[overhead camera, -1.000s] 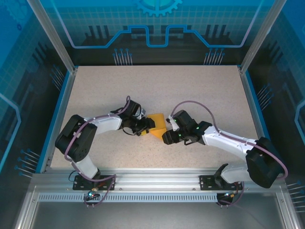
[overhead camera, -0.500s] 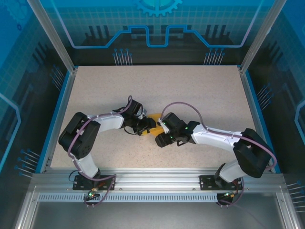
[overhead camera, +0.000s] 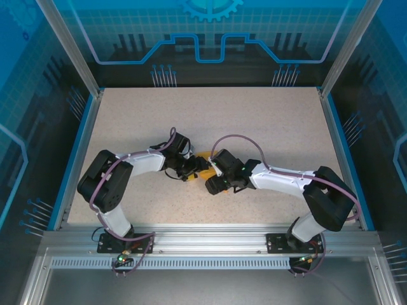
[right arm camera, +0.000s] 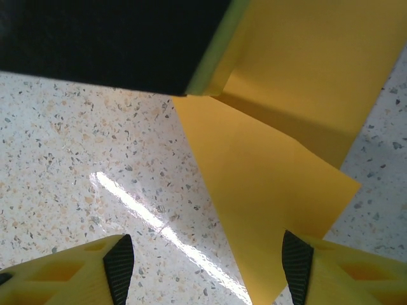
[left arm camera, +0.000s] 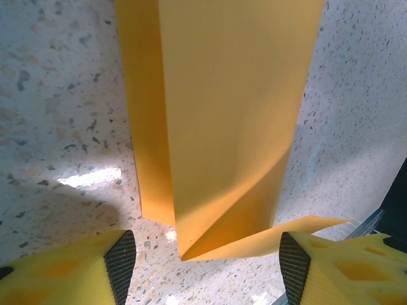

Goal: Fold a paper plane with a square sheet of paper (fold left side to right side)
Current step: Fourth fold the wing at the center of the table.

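Observation:
The orange sheet of paper (left arm camera: pixel 222 108) lies folded in layers on the speckled table, with a diagonal crease running to its near corner. One loose flap (left arm camera: pixel 305 227) curls up toward my left gripper's right finger pad (left arm camera: pixel 294 267). My left gripper (left arm camera: pixel 206 267) stands open, with that corner between its fingers and not pinched. My right gripper (right arm camera: pixel 206 267) is open too, and the paper (right arm camera: pixel 273 178) slants down to its right pad (right arm camera: pixel 297 262). From above, both grippers (overhead camera: pixel 197 170) (overhead camera: pixel 210 181) meet over the paper, leaving a sliver (overhead camera: pixel 205 154) showing.
The left gripper's dark finger (right arm camera: pixel 114 44) crosses the top of the right wrist view, close above the paper. Bare speckled tabletop (overhead camera: pixel 210 121) spreads all around. Blue rails (overhead camera: pixel 77 152) and metal posts bound the table's sides, and an aluminium rail (overhead camera: pixel 210 235) runs along the near edge.
My right arm has swung left until its gripper sits right by the left one, covering most of the paper from above. Both jaws have widened slightly. The left arm has barely moved.

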You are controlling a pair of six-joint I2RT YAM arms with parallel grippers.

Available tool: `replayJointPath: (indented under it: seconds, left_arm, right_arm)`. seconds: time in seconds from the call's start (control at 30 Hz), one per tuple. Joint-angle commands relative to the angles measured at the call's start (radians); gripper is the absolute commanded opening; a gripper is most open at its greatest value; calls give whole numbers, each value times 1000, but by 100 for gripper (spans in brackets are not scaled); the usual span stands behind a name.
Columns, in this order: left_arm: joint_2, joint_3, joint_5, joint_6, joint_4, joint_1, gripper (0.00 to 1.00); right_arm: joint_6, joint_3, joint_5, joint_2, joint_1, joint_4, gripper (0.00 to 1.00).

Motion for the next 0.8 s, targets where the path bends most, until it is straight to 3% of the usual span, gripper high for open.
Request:
replayJointPath:
  seconds: [0.0,0.3,0.63,0.77]
  left_arm:
    - [12,35,20,-2,6,-5,62]
    - [4,64,40,0,30,-5,46]
    - [-26,87,53,-15,14,-6,43]
    - [-24,96,57,-30,15,-7,38]
  right_arm:
    - [-8,22,16,15,2,-11,67]
    - [-15,33,75,36,19,-34,67]
    - [-17,69,156,96,46,-50,66]
    - [-14,83,191,126,56,-55,61]
